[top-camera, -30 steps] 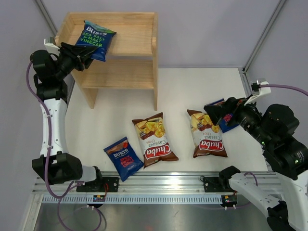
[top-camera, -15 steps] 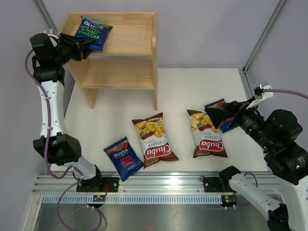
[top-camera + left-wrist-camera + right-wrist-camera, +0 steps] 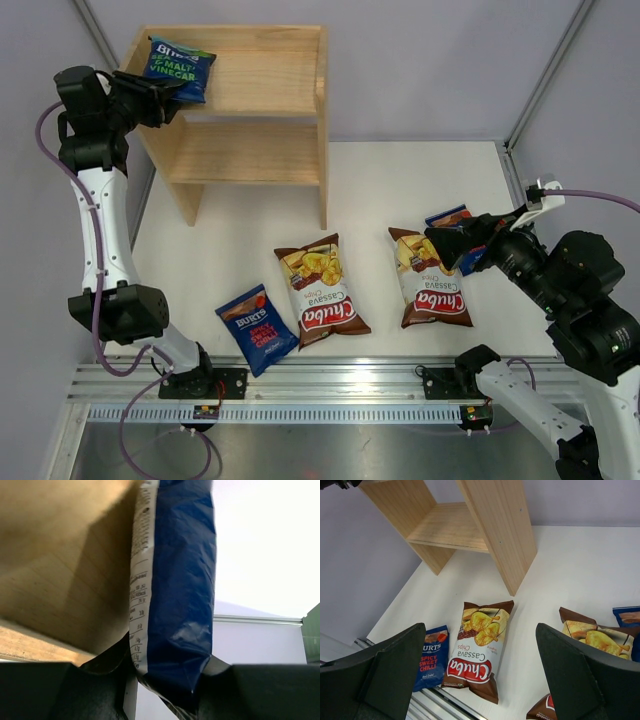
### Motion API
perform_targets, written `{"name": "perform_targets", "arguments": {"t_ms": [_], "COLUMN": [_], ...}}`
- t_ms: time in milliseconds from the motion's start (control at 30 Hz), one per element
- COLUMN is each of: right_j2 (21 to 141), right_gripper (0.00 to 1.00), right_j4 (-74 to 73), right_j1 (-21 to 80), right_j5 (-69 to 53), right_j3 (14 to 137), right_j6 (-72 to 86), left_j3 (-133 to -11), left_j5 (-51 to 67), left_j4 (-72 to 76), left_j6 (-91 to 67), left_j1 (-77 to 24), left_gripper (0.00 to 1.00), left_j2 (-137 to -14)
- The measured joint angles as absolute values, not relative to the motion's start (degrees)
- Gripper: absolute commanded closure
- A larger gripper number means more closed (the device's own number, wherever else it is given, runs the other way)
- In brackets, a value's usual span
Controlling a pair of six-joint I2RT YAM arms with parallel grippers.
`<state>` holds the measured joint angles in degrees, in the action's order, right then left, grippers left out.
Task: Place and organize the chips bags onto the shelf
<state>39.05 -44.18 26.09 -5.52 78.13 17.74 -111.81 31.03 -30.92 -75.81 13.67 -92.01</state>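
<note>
clamping a blue bag (image 3: 178,68) at the shelf (image 3: 265,152) top, left gripper (image 3: 168,97); right gripper (image 3: 447,243) gapes empty above the table (image 3: 400,180).

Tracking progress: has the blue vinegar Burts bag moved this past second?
Yes. The blue glossy Burts bag, held by the left gripper, shifted toward the light wooden shelf's back-left corner.

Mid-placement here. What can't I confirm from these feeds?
- Top view: whether the held bag already rests on the shelf. The angle shows no gap either way.
- Left wrist: the bag fills the middle of the frame, hiding the spot below the left gripper.
- Top view: the right gripper covers part of the blue bag, so its label is unreadable.
- Right wrist: that bag and the right Chuba bag are cut off by the frame edge and a finger.
</note>
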Motion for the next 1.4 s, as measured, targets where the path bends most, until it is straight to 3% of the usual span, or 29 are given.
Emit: {"name": "perform_targets", "arguments": {"t_ms": [133, 367, 1033, 1333, 1400], "right_j2": [38.98, 38.96, 38.89, 38.89, 38.89], "right_gripper": [0.0, 0.01, 0.01, 0.01, 0.0], "right_j4": [-44.12, -43.97, -43.92, -43.9, -43.9], "right_j1": [26.09, 26.09, 26.09, 26.09, 26.09], "right_j5": [-5.52, -5.56, -5.65, -5.72, -5.72], "right_j3": [77.84, 77.73, 77.62, 77.54, 77.54], "right_j6": [17.74, 17.74, 17.74, 17.74, 17.74], "left_j3": [-114.67, -115.18, -125.73, -127.9, -127.9], "left_j5": [29.74, 28.82, 24.99, 23.97, 23.94], "left_j4": [-33.43, -36.49, -47.55, -50.43, -50.43], "left_j6": [-74.74, -72.29, -58.57, -53.69, -53.15], "left_j1": [14.0, 14.5, 14.76, 15.29, 15.33], "left_gripper": [0.58, 0.41, 0.39, 0.45, 0.41], "left_j2": [-92.01, -92.01, -95.07, -95.7, -95.7]}}
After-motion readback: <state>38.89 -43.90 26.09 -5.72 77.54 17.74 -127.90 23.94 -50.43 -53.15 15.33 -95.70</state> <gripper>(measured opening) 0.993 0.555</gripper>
